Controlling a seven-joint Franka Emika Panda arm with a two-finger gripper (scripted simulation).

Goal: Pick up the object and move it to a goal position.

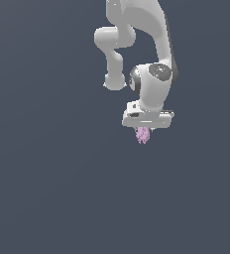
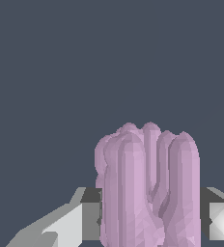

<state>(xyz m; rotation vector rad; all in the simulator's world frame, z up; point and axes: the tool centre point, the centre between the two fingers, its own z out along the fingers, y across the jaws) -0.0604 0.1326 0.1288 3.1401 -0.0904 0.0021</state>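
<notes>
The object (image 1: 143,134) is a small pale pink-lilac cluster of oblong nubs. It hangs below my white gripper (image 1: 143,130) in the exterior view, narrower than the gripper's body. In the wrist view the object (image 2: 147,188) fills the space between my two fingers (image 2: 90,214), which press on both of its sides. My gripper (image 2: 150,217) is shut on it. In the exterior view the fingertips show at either side of the object's top.
The white arm (image 1: 146,44) reaches down from the top of the exterior view. A plain dark grey-blue background (image 1: 47,188) is all around. No goal marker shows.
</notes>
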